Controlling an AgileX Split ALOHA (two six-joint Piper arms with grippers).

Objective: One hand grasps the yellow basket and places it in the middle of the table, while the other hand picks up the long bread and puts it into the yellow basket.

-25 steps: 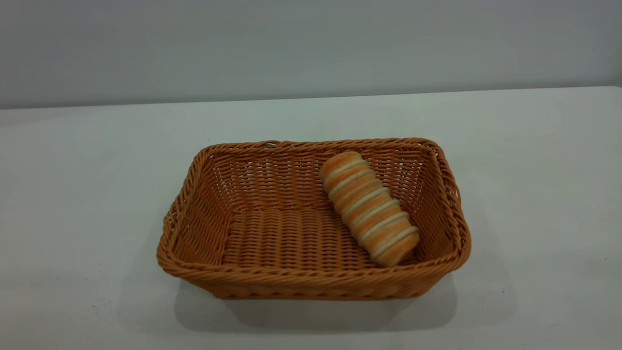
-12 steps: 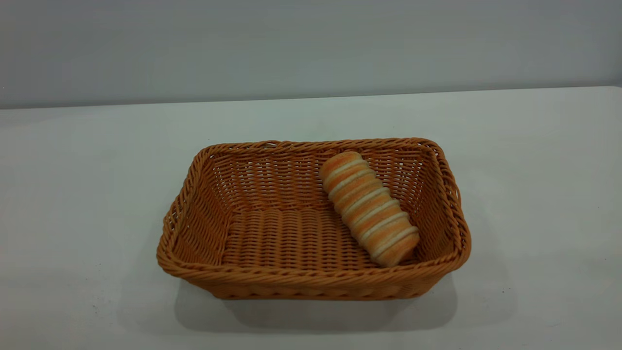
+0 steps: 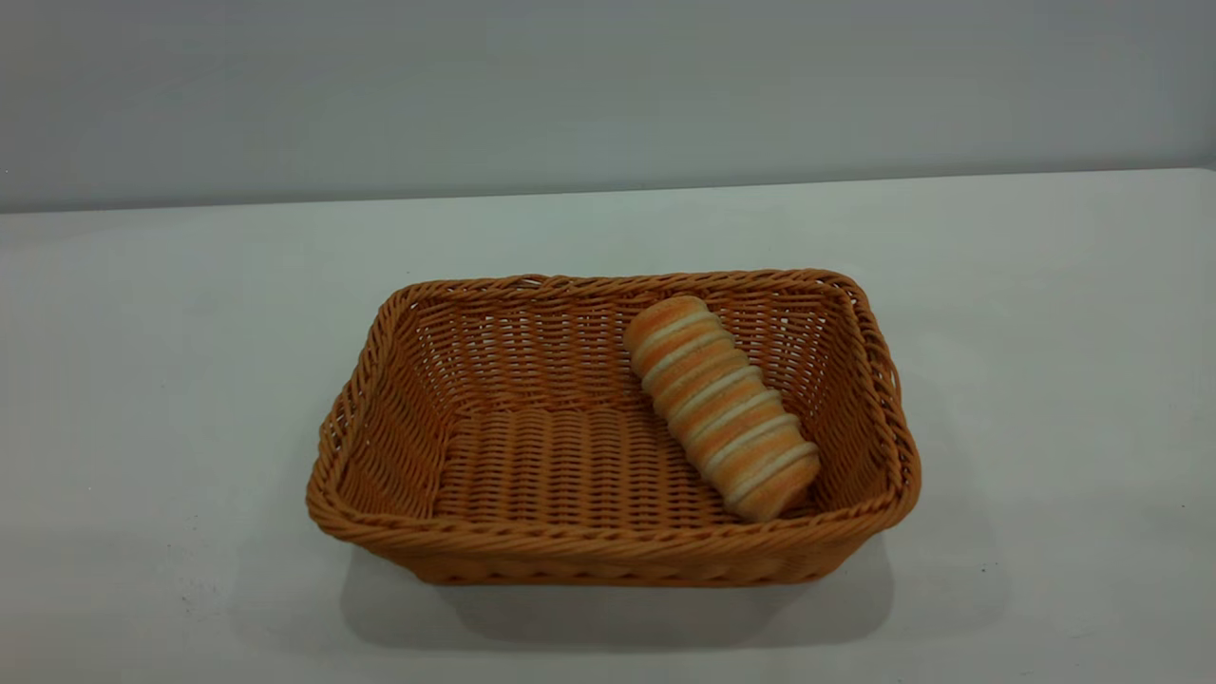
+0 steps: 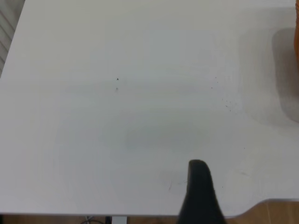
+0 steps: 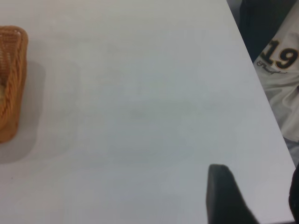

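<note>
The yellow basket stands in the middle of the white table. Inside it the long bread lies slantwise at the right end, one end resting against the back wall. Neither gripper shows in the exterior view. My left gripper hangs over bare table near an edge, with only a sliver of the basket far off. My right gripper is open over bare table with nothing between its fingers, well away from the basket's end.
A person in a white shirt printed with the number 19 is beside the table edge near my right gripper. Wooden floor shows past the table corner by my left gripper. A plain grey wall lies behind the table.
</note>
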